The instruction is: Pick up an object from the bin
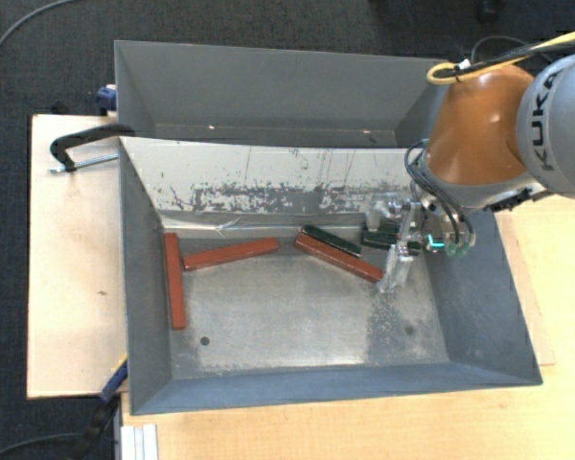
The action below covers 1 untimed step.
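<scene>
The arm comes into the grey metal bin (268, 89) from the right, its orange wrist cover (474, 127) above the bin's right wall. The end effector (393, 271) is low in the right part of the bin, near the back wall, with its tip at the floor just beside the lower right end of a slanted red-brown bar (337, 257). I cannot tell whether the end effector is released or clenched, or whether it touches that bar.

A dark green bar (331, 241) lies along the upper side of the slanted bar, touching or overlapping it, with its right end close to the end effector's body. Well apart to the left, two more flat bars meet in a corner: a long red-brown bar (232, 254) lying almost level and a left red-brown bar (175, 281) running alongside the left wall. A small dark speck (204, 341) sits on the bare floor near the front left.
</scene>
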Each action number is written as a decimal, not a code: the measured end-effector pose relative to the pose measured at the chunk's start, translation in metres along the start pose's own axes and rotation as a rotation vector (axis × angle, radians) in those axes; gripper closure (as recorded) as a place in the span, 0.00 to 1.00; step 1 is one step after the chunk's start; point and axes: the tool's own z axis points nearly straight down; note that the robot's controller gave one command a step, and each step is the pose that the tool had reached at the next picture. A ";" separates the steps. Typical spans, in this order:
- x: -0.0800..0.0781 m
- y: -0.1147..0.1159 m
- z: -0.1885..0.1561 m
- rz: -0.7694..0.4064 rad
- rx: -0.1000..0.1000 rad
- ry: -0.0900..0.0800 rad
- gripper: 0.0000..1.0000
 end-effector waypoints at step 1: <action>-0.012 0.041 0.080 -0.035 -0.001 -0.007 0.00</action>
